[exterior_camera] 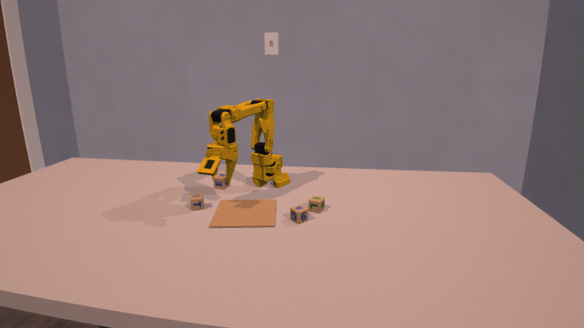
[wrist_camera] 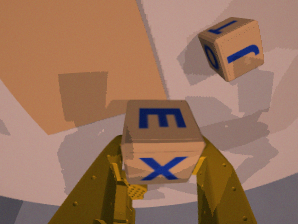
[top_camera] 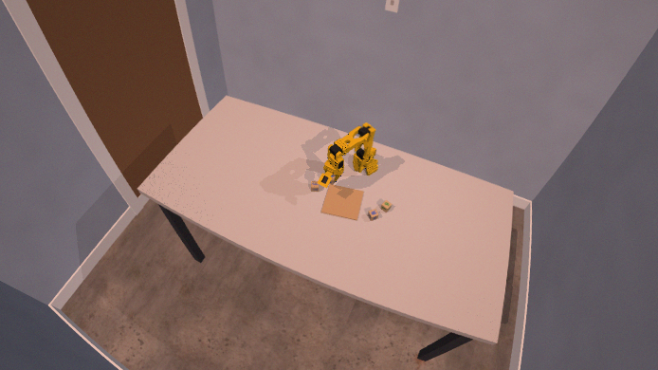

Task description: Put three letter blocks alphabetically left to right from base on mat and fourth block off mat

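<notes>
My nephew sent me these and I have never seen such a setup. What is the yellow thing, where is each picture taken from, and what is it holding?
The yellow thing is a small robot arm standing on a table. One picture looks down from high above, one from across the table, one from a camera on the arm's wrist. Its gripper is shut on a lettered wooden block, lifted beside a tan mat. One more block sits on the table on one side of the mat, and two blocks on the other.
</notes>
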Robot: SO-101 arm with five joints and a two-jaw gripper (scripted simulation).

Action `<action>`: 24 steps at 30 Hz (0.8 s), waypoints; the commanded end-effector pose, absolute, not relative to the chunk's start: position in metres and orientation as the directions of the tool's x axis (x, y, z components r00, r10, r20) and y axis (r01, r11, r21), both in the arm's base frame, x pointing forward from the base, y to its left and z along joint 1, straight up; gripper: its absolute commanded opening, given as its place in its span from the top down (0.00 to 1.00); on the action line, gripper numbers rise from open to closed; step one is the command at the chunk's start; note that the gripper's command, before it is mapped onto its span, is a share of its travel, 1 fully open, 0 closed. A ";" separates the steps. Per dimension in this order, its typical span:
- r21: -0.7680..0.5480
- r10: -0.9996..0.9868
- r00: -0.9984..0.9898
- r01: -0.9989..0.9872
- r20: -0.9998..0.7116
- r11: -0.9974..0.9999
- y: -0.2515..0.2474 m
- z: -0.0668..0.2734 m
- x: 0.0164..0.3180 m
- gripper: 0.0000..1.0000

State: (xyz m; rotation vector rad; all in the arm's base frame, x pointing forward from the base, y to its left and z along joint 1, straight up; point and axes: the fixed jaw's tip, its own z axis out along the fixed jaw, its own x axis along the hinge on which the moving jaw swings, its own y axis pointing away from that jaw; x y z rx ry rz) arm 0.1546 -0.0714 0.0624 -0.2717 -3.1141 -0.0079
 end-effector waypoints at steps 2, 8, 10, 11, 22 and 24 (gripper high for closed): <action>-0.017 0.331 -0.942 0.333 -0.054 0.943 -0.103 0.069 0.151 1.00; -0.017 0.434 -0.899 0.436 -0.054 0.900 -0.121 0.067 0.140 1.00; -0.017 0.475 -0.879 0.476 -0.054 0.879 -0.128 0.067 0.135 1.00; -0.017 0.491 -0.869 0.493 -0.054 0.870 -0.131 0.066 0.133 1.00; -0.017 0.558 -0.828 0.560 -0.054 0.829 -0.143 0.065 0.124 1.00; -0.017 0.558 -0.828 0.560 -0.054 0.829 -0.143 0.065 0.124 1.00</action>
